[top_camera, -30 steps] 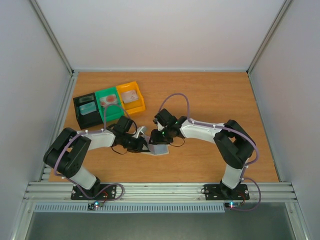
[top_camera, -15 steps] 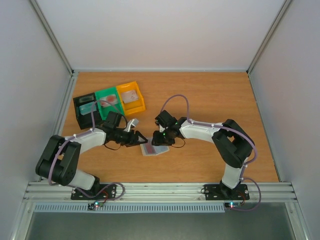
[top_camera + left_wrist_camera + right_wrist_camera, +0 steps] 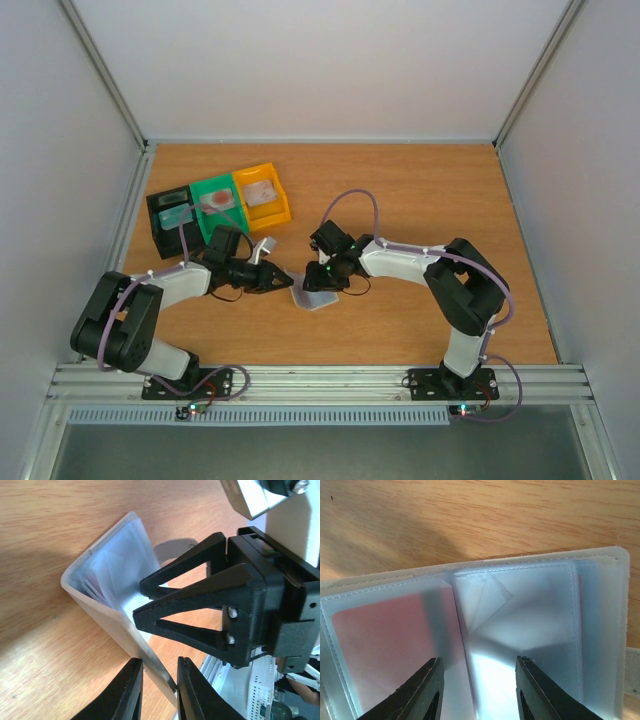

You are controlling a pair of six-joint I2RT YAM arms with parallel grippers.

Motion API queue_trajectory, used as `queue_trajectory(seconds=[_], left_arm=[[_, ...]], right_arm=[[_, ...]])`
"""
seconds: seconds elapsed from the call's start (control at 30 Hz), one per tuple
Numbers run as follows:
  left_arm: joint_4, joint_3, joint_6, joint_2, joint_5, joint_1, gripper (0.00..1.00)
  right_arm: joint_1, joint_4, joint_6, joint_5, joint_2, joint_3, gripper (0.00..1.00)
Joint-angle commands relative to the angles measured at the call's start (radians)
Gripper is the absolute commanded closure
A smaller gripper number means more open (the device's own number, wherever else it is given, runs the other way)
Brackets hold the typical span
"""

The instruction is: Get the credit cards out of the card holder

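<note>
The card holder [image 3: 314, 299] lies on the table between my two grippers, its left flap lifted into a V. My left gripper [image 3: 287, 278] is closing on that flap's edge [image 3: 150, 660]; in the left wrist view the gripper [image 3: 160, 662] straddles it. My right gripper [image 3: 318, 283] is open, with its tips over the holder's inside. In the right wrist view the right gripper [image 3: 479, 660] hovers over both pockets. A reddish-pink credit card [image 3: 385, 645] sits in the left pocket. A pale bluish card [image 3: 535, 630] sits in the right one.
Three small bins stand in a row at the back left: black [image 3: 175, 222], green [image 3: 218, 202] and yellow [image 3: 262, 192], each with a small item inside. The right gripper's black jaws [image 3: 210, 595] point into the folded holder, close to my left fingers.
The left gripper moved up at the holder's left edge. The holder, spread flat with pink showing half a second ago, now has its left flap raised. The right gripper stays over it.
</note>
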Motion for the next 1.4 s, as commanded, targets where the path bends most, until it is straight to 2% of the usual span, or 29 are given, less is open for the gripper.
queue_trajectory(seconds=[0.0,0.17,0.37,0.43,0.5,0.63,0.73,0.83,0.93,1.13,1.37], left_arm=[[-0.042,0.013,0.012,0.009,-0.100,0.002,0.80],[-0.131,0.040,0.032,0.025,-0.194,0.000,0.80],[-0.108,0.042,0.054,0.043,-0.152,-0.008,0.83],[-0.075,0.037,0.054,0.047,-0.117,-0.013,0.87],[-0.059,0.036,0.057,0.049,-0.091,-0.015,0.98],[-0.052,0.036,0.058,0.045,-0.076,-0.016,1.00],[-0.016,0.030,0.062,0.036,-0.026,-0.015,1.00],[0.012,0.024,0.059,0.031,0.002,-0.015,1.00],[0.075,0.011,0.048,0.029,0.031,-0.016,1.00],[0.109,0.009,0.037,0.026,0.037,-0.017,1.00],[0.140,0.009,0.027,0.037,0.061,-0.022,1.00]], right_arm=[[-0.003,-0.001,0.005,-0.009,-0.008,-0.018,0.59],[-0.003,-0.014,0.000,-0.004,-0.014,-0.008,0.59],[-0.002,-0.013,-0.001,-0.006,-0.018,-0.009,0.59],[-0.002,-0.013,-0.002,-0.003,-0.016,-0.012,0.59],[-0.003,-0.022,0.000,0.006,-0.013,-0.010,0.59],[-0.003,-0.030,-0.001,0.005,-0.032,-0.022,0.59],[-0.004,-0.037,-0.022,0.003,-0.074,-0.024,0.54],[0.002,-0.039,-0.051,0.002,-0.123,-0.025,0.40],[0.019,0.037,-0.072,-0.066,-0.123,-0.034,0.31],[0.039,0.066,-0.080,-0.100,-0.037,-0.001,0.31],[0.047,0.051,-0.075,-0.079,-0.008,-0.005,0.30]])
